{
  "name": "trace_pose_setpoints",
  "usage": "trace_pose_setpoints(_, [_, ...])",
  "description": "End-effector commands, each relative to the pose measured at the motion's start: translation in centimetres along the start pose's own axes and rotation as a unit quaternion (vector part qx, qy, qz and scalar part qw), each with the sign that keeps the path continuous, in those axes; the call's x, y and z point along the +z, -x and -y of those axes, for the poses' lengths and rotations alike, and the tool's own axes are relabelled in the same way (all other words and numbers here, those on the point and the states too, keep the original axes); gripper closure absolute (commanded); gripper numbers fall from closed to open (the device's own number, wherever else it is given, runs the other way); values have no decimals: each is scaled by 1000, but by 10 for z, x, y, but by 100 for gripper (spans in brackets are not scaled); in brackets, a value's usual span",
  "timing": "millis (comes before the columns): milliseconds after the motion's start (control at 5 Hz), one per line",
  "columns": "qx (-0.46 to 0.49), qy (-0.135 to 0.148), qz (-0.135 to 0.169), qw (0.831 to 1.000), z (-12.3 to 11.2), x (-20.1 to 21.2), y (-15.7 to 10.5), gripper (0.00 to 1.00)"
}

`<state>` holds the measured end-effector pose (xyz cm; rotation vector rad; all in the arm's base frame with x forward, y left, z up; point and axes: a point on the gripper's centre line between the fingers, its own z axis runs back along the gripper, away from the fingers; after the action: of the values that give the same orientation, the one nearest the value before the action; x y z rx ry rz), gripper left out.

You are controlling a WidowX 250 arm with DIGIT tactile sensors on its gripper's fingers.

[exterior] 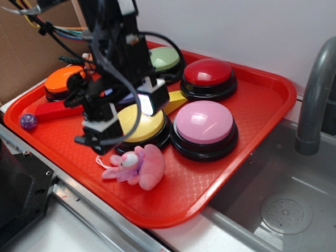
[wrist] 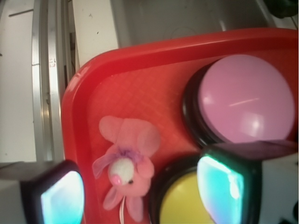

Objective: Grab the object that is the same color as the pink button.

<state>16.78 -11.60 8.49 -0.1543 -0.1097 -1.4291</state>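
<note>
Pink plush point(exterior: 137, 166): lies flat on the red tray point(exterior: 252, 136) near its front edge, just in front of the yellow button point(exterior: 140, 125) and beside the pink button point(exterior: 204, 123); nothing grips it.
Why there: it sits on bare tray floor with open space at its front and outer side, so a descent from above looks workable, though the yellow dome crowds one side.
Looks: small, soft, pink body, pale face with a dark eye, floppy ears, a lilac ribbon at the neck, a thin white cord trailing from it.
Tool point(wrist: 145, 191): spread wide and empty; in the wrist view its two pads point(wrist: 63, 198) straddle the plush from above, one partly over the yellow button.
Why held so: I judge it is lining up over the toy before lowering.
Other buttons: red point(exterior: 208, 73), green point(exterior: 164, 58) and orange point(exterior: 62, 79) stand further back.
</note>
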Motion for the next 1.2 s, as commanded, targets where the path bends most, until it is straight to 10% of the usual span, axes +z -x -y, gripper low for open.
trace_pose_setpoints(0, [-30,0,-5,1000,7,-14,-8,0])
trace_pose_setpoints(600, [-4,20,-30,999,9,-41,-5,0])
trace_pose_setpoints(800, [-8,13,-28,999,10,-44,-6,100])
trace_pose_setpoints(1000, [-7,14,-30,999,9,-47,-7,100])
